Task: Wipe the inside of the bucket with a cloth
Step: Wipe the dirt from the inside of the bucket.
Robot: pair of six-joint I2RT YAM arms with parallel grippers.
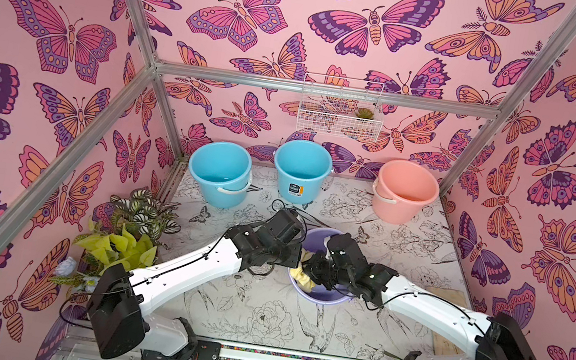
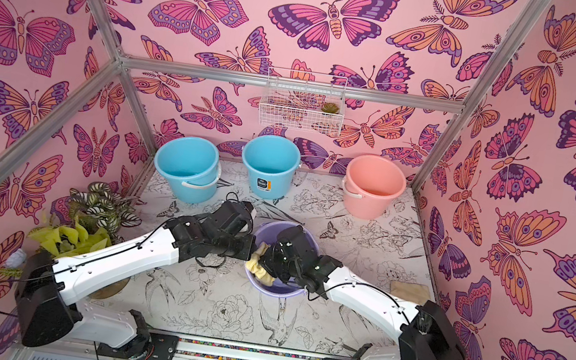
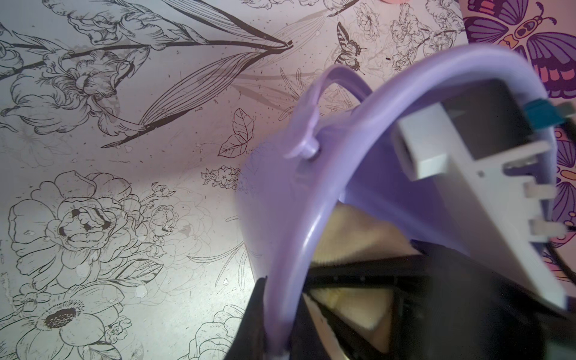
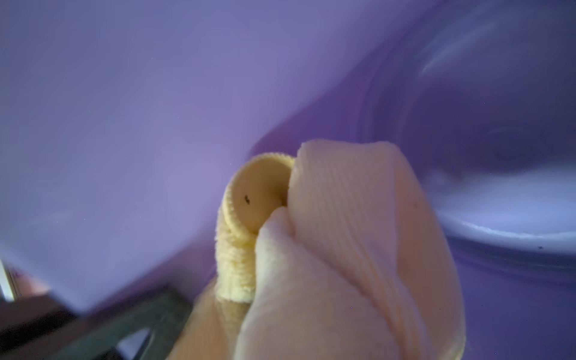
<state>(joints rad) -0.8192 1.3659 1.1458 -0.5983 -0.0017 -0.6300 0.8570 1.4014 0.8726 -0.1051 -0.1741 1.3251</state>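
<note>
Around you stand pink walls [image 1: 35, 109] printed with butterflies, framed by aluminium bars [image 1: 236, 78]. A white wire basket [image 1: 337, 118] hangs at the back; the tabletop [image 1: 404, 254] bears black-line flowers and birds, with leafy plants [image 1: 128, 238] at its left edge

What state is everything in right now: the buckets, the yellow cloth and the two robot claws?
purple bucket: gripped at its rim, cloth inside.
cloth: bunched up, clamped, inside the purple bucket.
left gripper: shut on the purple bucket's rim.
right gripper: shut on the cloth, reaching into the bucket.
blue buckets: upright, untouched.
pink bucket: upright, untouched.
tan mat: lying flat.
</note>
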